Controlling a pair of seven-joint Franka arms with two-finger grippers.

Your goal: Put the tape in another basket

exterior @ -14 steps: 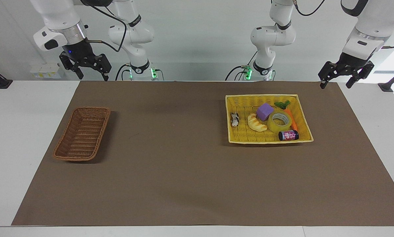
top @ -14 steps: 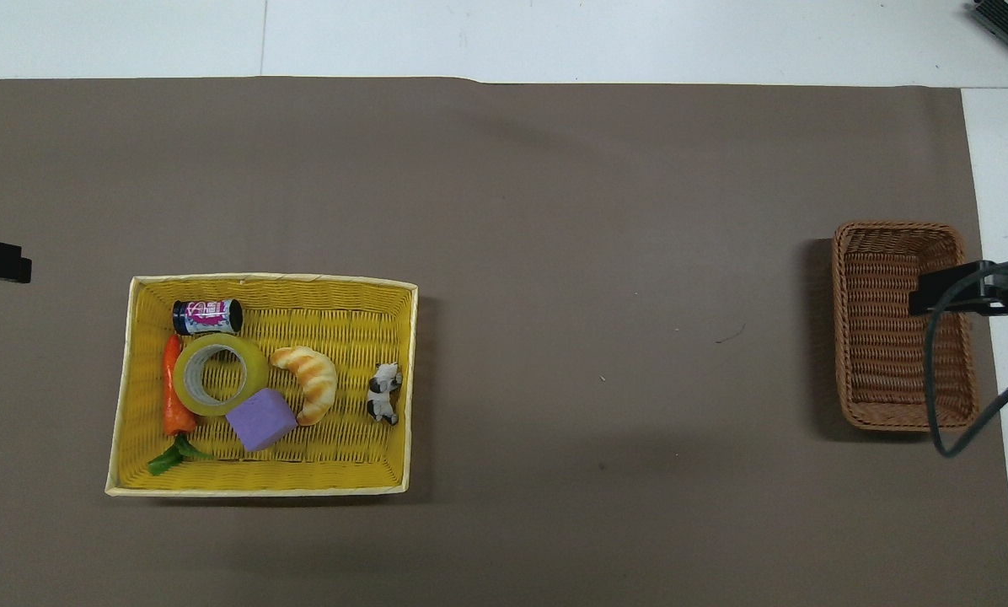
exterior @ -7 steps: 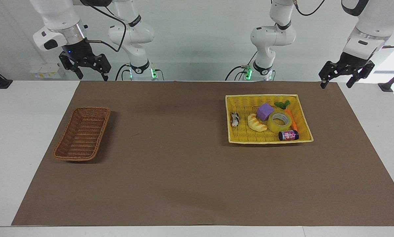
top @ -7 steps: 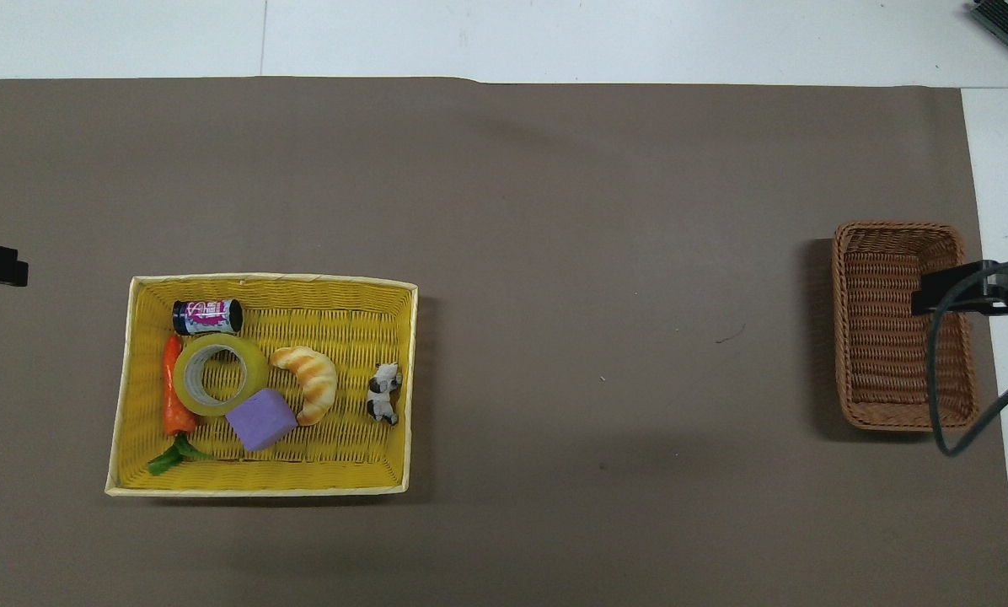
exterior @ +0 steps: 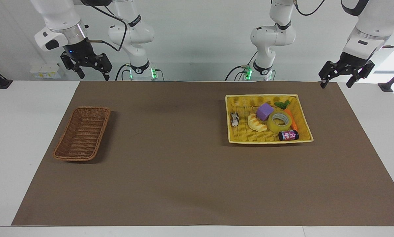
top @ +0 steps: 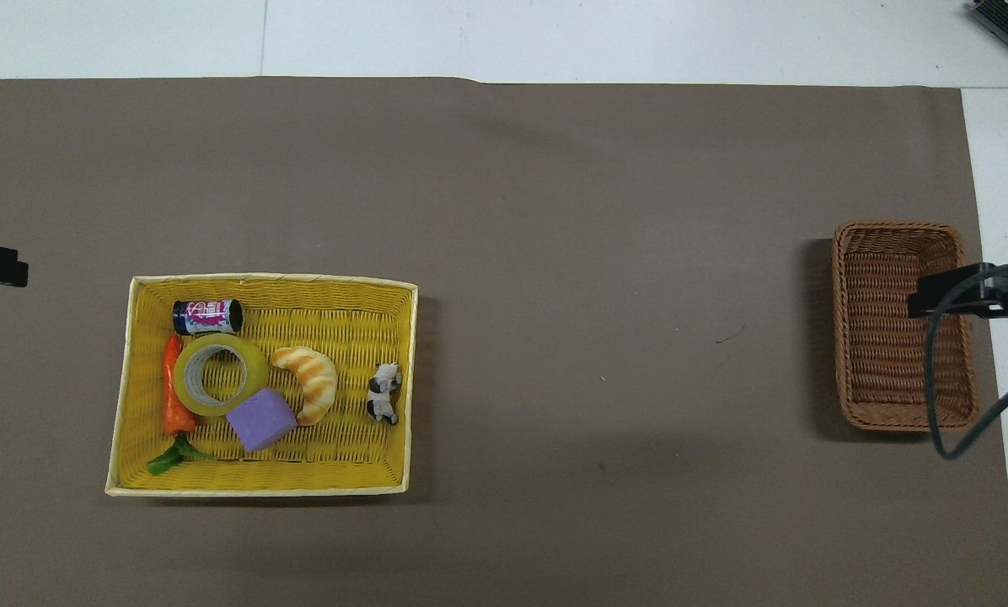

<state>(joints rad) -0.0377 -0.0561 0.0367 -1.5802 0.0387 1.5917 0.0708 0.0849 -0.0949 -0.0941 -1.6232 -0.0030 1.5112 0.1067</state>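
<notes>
The tape point(exterior: 279, 121) point(top: 210, 374), a translucent yellow roll, lies flat in the yellow basket point(exterior: 239, 133) point(top: 352, 320), touching a purple block and a carrot. The brown wicker basket point(exterior: 81, 135) point(top: 883, 371) sits empty toward the right arm's end of the table. My left gripper point(exterior: 335, 84) hangs open and holds nothing, in the air by the middle of the mat's left edge. My right gripper point(exterior: 94, 76) hangs open and holds nothing, in the air above the brown basket, about midway along it.
Sharing the yellow basket with the tape are a purple block point(exterior: 265, 112), a bread roll point(exterior: 257, 122), a carrot point(exterior: 291, 119), a small dark can point(exterior: 288, 135) and a cow figurine point(exterior: 234, 119). A brown mat point(exterior: 183, 164) covers the table between the baskets.
Both grippers shifted only very slightly in the air. Nothing on the table moved.
</notes>
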